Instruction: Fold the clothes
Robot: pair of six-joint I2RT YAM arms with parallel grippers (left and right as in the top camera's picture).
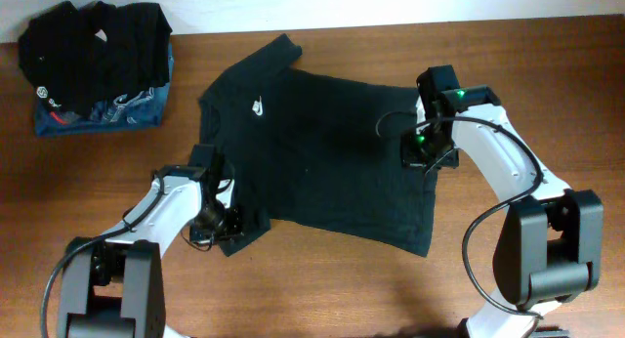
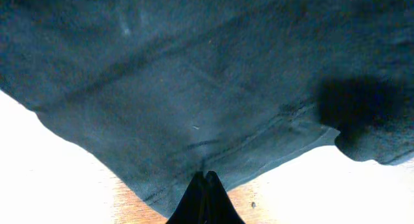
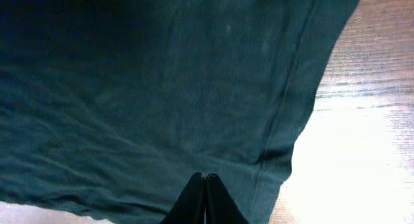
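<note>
The shirt [image 1: 332, 152] lies spread on the middle of the table [image 1: 547, 64]. A pile of clothes [image 1: 98, 64] sits at the back left corner, apart from it.

From above we look straight down on the whole wooden table [image 1: 322, 279], with both arms entering from the bottom edge. Our wrist views sit very close, each facing along its closed fingertips onto the black T-shirt [image 1: 332, 152]: left gripper [image 2: 206, 185] and right gripper [image 3: 206, 184] at opposite edges. All three views share that shirt.
</note>
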